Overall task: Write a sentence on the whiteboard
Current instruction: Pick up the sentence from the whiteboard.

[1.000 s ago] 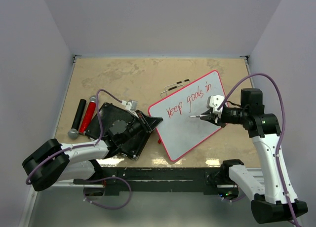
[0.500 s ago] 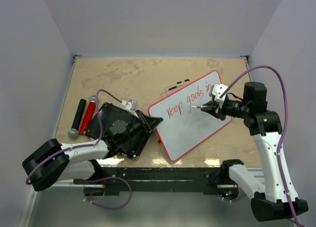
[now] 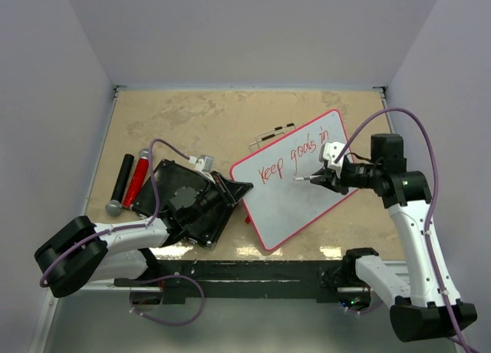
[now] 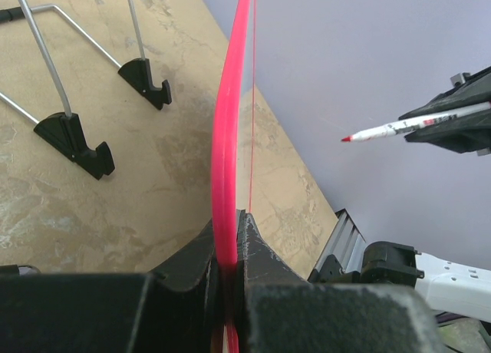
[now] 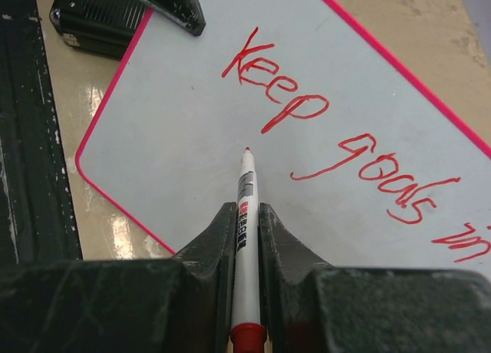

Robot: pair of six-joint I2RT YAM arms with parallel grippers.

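The whiteboard (image 3: 295, 203) with its red rim lies tilted at the table's middle. My left gripper (image 3: 235, 190) is shut on its left edge, and the rim (image 4: 228, 138) runs between the jaws of that gripper (image 4: 228, 249). The sentence (image 3: 298, 152) reads "Keep goods in" in red on one line (image 5: 345, 142). My right gripper (image 3: 325, 178) is shut on a white marker (image 5: 245, 203) with a red tip. The tip points at the blank board (image 5: 176, 146) just below "Keep". In the left wrist view the marker (image 4: 414, 125) appears lifted off the surface.
A black ribbed slab (image 3: 182, 203) lies under my left arm. A black cylinder (image 3: 123, 176) and a red one (image 3: 137, 180) lie at the left. A wire stand (image 3: 272, 134) with black feet (image 4: 77, 134) rests behind the board.
The right gripper swung up toward "goods" half a second ago, then came back down-left to under the first line. The left gripper and the board have not moved.
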